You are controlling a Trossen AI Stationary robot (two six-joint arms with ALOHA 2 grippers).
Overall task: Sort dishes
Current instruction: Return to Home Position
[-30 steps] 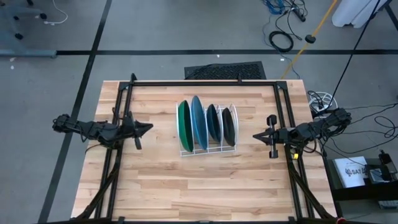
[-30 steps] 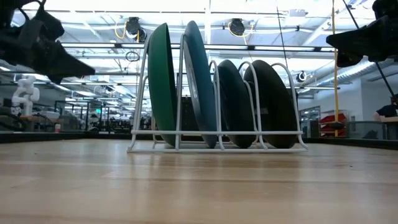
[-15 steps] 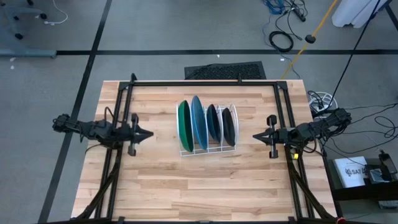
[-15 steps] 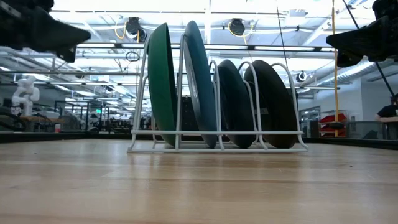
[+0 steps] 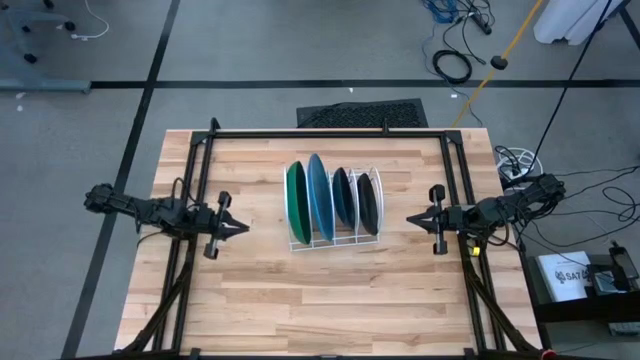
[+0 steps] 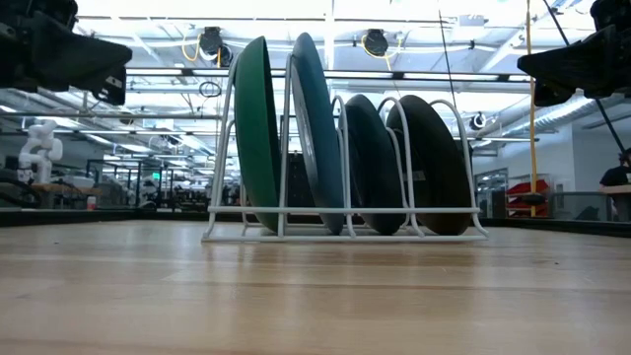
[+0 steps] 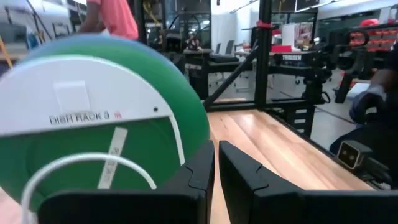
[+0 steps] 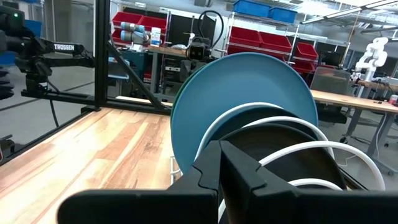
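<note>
Four plates stand on edge in the slots of a white wire rack (image 5: 331, 240) at the table's middle: a large green (image 5: 294, 205), a large light blue (image 5: 318, 195), a smaller dark teal (image 5: 343, 197) and a smaller black (image 5: 367, 203). The low view shows them in the same order: green (image 6: 258, 138), light blue (image 6: 314, 128), teal (image 6: 373, 163), black (image 6: 434, 163). My left gripper (image 5: 243, 228) is shut and empty, left of the rack, facing the green plate (image 7: 168, 134). My right gripper (image 5: 410, 218) is shut and empty, right of the rack, facing the black plate (image 8: 280, 140).
A black frame rail (image 5: 330, 133) runs along the table's far edge, with side rails by each arm. Bare wood (image 5: 320, 300) lies between the rack and the near edge. A person in a pink top (image 7: 112, 15) shows beyond the table in the left wrist view.
My left gripper has moved up and a little toward the table's near edge, and has swung level, its tips now pointing more toward that edge. The plates, the rack and my right gripper have kept still.
</note>
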